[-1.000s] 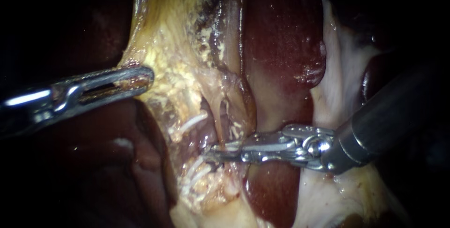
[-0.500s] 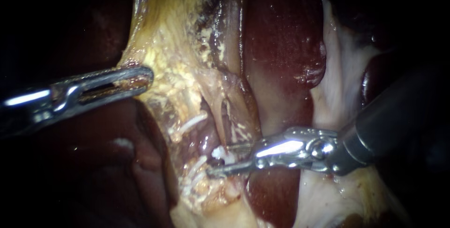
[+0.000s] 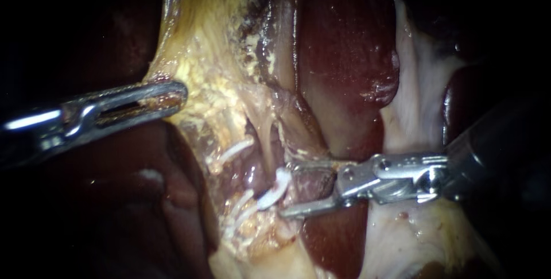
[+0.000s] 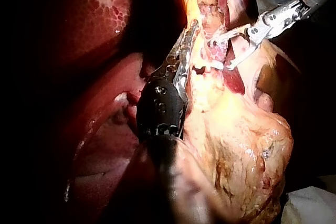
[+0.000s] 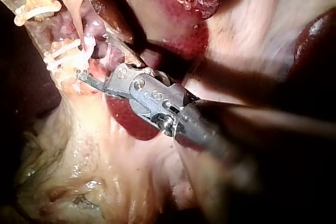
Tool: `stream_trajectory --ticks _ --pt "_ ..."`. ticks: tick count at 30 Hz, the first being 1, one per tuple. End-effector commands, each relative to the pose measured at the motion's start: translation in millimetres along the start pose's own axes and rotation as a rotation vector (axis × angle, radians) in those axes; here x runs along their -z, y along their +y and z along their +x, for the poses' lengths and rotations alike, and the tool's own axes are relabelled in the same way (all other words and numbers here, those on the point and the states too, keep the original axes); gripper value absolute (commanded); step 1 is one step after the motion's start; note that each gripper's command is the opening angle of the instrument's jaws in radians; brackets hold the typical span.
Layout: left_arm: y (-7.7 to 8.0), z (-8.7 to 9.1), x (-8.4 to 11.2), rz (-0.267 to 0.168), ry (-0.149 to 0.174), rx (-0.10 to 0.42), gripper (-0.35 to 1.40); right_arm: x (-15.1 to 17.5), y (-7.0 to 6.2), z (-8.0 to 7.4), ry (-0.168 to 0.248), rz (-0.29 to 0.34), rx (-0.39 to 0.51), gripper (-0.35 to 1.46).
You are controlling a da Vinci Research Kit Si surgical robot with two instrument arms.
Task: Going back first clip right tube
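A fresh white clip [image 3: 274, 190] sits across the right tube [image 3: 272, 147], a pale strand running down between yellow fat and dark liver. My right instrument [image 3: 287, 190] comes in from the right with its jaws open, their tips just right of the clip and gripping nothing. The right wrist view shows the same open jaws [image 5: 94, 56] beside that clip [image 5: 86, 43]. My left instrument [image 3: 166, 98] is shut on the yellowish tissue [image 3: 201, 92] at the left and holds it taut. The left wrist view shows both instruments, left [image 4: 188, 40] and right [image 4: 229, 50].
Older white clips [image 3: 235, 150] [image 3: 241, 211] lie on the strand to the left. Dark red liver [image 3: 344, 43] rises behind the right jaws and another lobe [image 3: 143, 198] lies under the left instrument. Pale membrane [image 3: 413, 112] spreads to the right.
My right instrument's jaws, closed across the tube a second ago, have opened and drawn back to the right, leaving the white clip on the tube. My left instrument has not moved.
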Motion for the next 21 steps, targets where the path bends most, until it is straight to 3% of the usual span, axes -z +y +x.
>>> stream_trajectory --ticks 1,10,21 --pt "0.0 0.0 0.0 0.0 0.0 0.0 -0.35 0.4 0.0 0.2 0.006 0.001 0.0 0.6" --pt "0.0 0.0 0.0 0.0 0.0 0.0 -0.35 3.7 -0.5 2.0 0.032 0.008 0.046 0.6" --pt "0.0 0.0 0.0 0.0 0.0 0.0 -0.35 7.6 -0.8 6.1 0.102 -0.007 0.14 0.6"
